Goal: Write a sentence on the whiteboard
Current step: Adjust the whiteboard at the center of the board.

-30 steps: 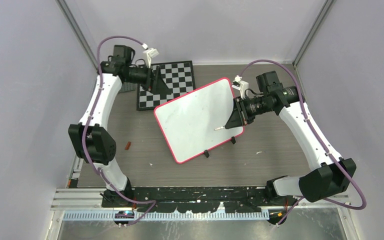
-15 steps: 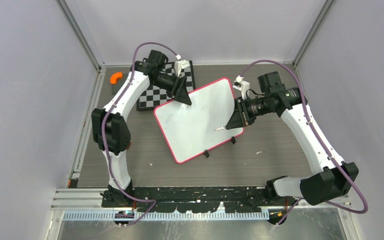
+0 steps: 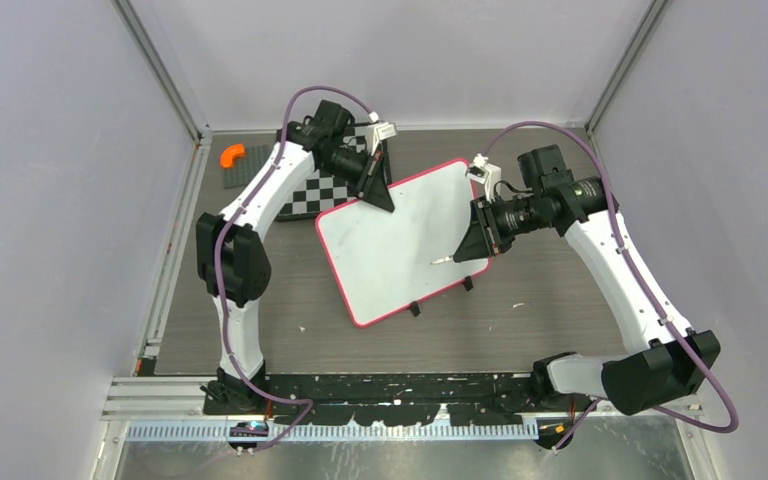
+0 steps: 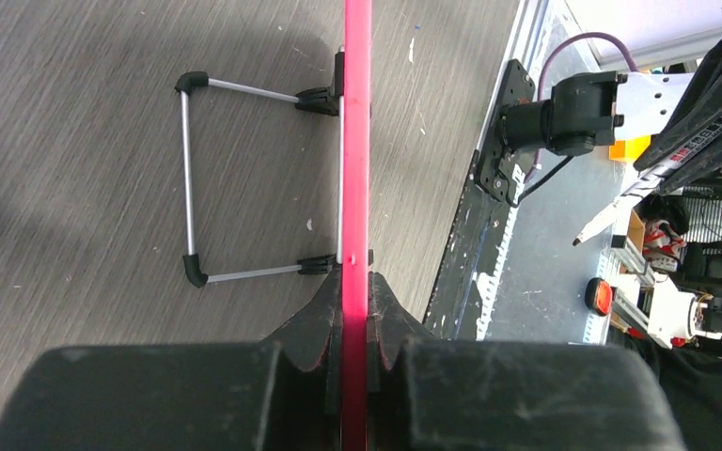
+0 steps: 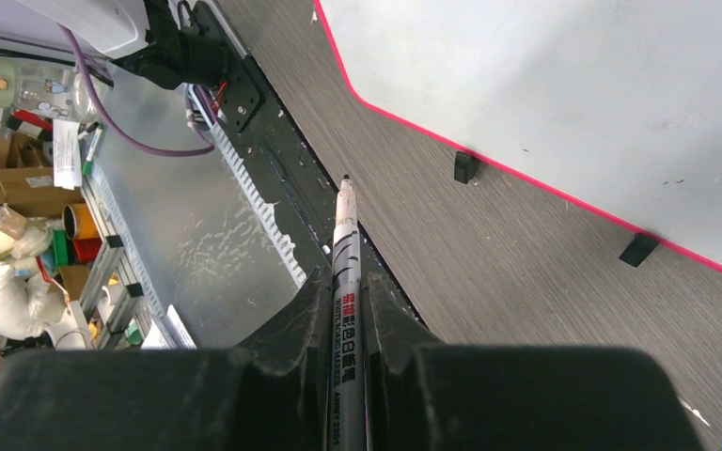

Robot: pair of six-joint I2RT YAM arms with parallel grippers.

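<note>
The whiteboard (image 3: 400, 245) stands tilted mid-table on two black clip feet (image 5: 466, 166), its white face blank; no sentence shows on it. My left gripper (image 3: 381, 196) is shut on the board's pink-red rim (image 4: 356, 141) at its far edge, which the left wrist view shows edge-on between the jaws (image 4: 356, 305). My right gripper (image 3: 475, 243) is shut on a grey whiteboard marker (image 5: 346, 254) at the board's right edge. The marker's tip (image 3: 436, 262) points over the board's lower right area; whether it touches the face I cannot tell.
A black-and-white checkered board (image 3: 332, 186) lies behind the whiteboard, partly under my left arm. An orange piece (image 3: 231, 156) sits on a dark plate at the far left. A wire stand (image 4: 188, 178) juts from the whiteboard's back. Grey walls close in on both sides.
My left arm swung right from over the checkered board to the whiteboard's far edge and shut on its rim; the board shifted slightly. The right arm with the marker has barely moved.
</note>
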